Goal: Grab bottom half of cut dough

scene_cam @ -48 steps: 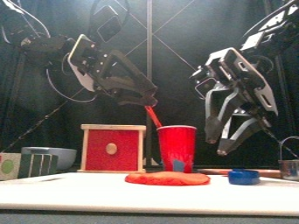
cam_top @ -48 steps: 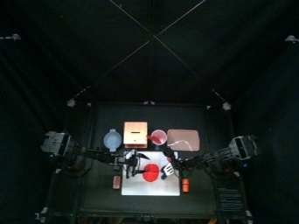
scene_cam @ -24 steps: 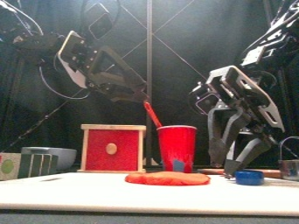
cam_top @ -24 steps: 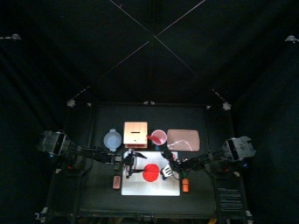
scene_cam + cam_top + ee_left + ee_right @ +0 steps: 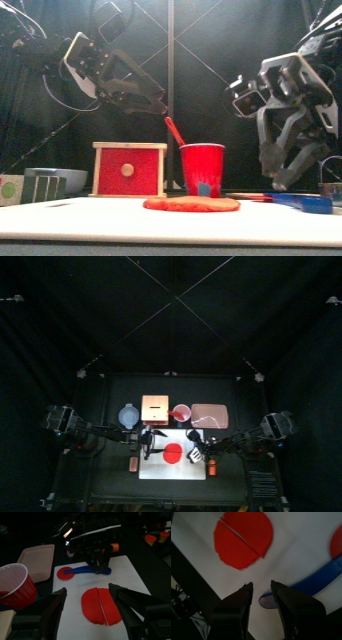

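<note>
Left gripper (image 5: 85, 619) hangs above the desk's left part, fingers (image 5: 53, 607) spread wide, nothing btwn them. On the desk (image 5: 80, 222), left to right: grey tub (image 5: 56, 181), red-faced wooden box (image 5: 130, 169), red cup (image 5: 202, 168) w/ a stick in it. Near front, on a white board (image 5: 133, 577), lies the red dough disc, cut in two; bottom half of cut dough (image 5: 95, 605) touches other half (image 5: 113, 607). Blue tool (image 5: 90, 570) sits just right of the dough. Right gripper (image 5: 260, 599) hovers right of the dough, fingers (image 5: 238, 604) well apart, empty.
</note>
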`<state>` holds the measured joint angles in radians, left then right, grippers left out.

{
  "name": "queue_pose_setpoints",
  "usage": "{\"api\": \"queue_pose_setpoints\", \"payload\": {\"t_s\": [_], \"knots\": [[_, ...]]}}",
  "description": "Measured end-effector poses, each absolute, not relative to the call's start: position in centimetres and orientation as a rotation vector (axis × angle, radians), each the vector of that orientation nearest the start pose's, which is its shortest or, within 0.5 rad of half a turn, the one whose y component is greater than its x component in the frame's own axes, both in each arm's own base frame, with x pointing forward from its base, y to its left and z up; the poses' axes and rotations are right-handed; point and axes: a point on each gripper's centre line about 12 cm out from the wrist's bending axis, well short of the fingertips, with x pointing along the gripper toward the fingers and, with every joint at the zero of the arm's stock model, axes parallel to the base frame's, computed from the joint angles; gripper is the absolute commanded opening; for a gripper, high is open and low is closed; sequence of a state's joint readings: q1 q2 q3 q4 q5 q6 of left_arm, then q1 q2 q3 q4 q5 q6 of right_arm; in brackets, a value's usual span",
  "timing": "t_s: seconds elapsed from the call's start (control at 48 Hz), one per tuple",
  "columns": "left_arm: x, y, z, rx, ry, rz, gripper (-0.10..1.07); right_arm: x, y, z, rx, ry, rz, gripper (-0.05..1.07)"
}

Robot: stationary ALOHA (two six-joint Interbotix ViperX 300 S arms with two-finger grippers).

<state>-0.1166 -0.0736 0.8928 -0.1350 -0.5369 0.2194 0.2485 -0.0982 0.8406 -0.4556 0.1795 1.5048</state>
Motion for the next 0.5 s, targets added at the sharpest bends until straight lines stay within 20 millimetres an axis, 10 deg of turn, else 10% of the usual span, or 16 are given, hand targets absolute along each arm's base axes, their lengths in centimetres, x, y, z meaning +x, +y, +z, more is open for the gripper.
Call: {"api": "queue_pose_setpoints", "payload": {"t_s": [0.5], "knots": [[33.5, -4.1, 19.9, 0.033, 0.219, -0.035, 0.98, 30.3, 5.7, 22.2, 0.361, 0.606, -0.123, 0.73]]}}
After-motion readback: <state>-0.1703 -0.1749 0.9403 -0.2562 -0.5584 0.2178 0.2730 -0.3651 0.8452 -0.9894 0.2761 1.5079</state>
